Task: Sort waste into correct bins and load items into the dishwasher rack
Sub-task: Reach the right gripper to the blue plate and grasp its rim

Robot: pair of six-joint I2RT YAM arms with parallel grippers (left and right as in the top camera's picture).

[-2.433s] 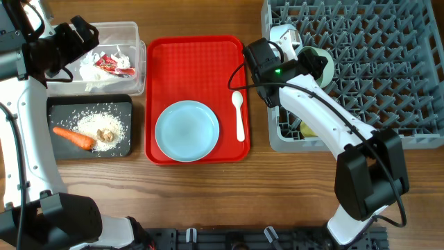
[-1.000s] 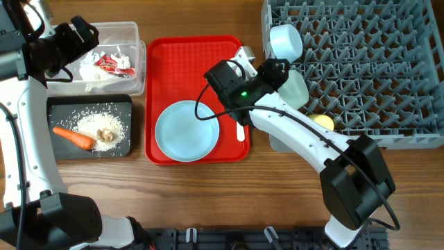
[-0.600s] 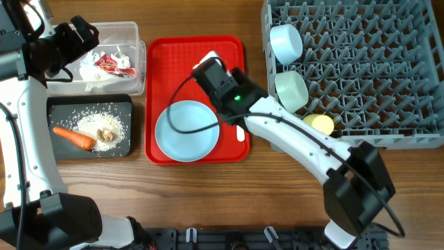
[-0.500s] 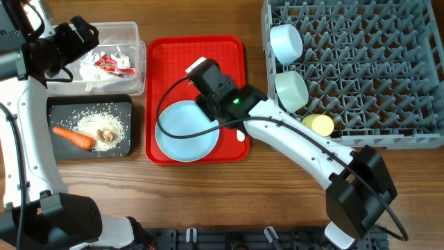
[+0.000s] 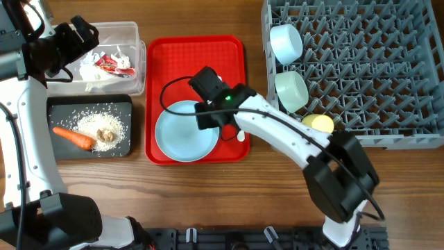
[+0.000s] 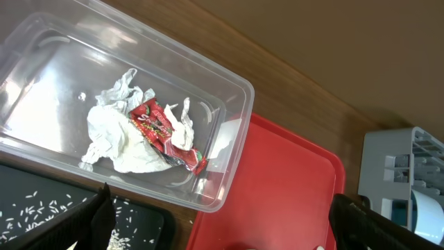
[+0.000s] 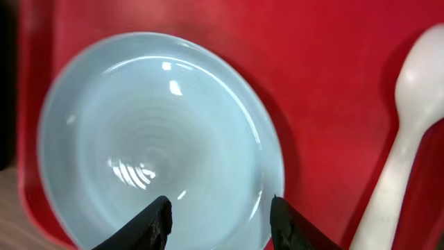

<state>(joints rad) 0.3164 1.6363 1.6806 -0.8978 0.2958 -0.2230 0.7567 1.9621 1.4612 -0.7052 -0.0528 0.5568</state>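
Note:
The light blue plate (image 5: 182, 133) lies on the red tray (image 5: 173, 55); it fills the right wrist view (image 7: 159, 139). My right gripper (image 5: 208, 114) hovers open over the plate's right edge (image 7: 220, 208). The white spoon (image 5: 241, 136) lies on the tray just right of the plate (image 7: 409, 132). The light blue bowl (image 5: 285, 42), pale green bowl (image 5: 292, 90) and yellow cup (image 5: 318, 123) sit in the grey rack (image 5: 368, 76). The clear tub (image 5: 125, 35) holds tissue (image 6: 118, 135) and the red wrapper (image 6: 163, 132). The black tray (image 5: 62, 105) holds the carrot (image 5: 73, 138), rice and scraps (image 5: 105, 130). My left gripper (image 6: 222, 222) is open above the tub.
Bare wooden table lies in front of the trays and the rack. The rack's far and right rows of pegs hold nothing. The right arm reaches across from the front right over the tray's right side.
My right gripper has left the rack, swung left across the red tray and come down over the plate's right edge. The bowls and cup now show in the rack. The left arm has not moved.

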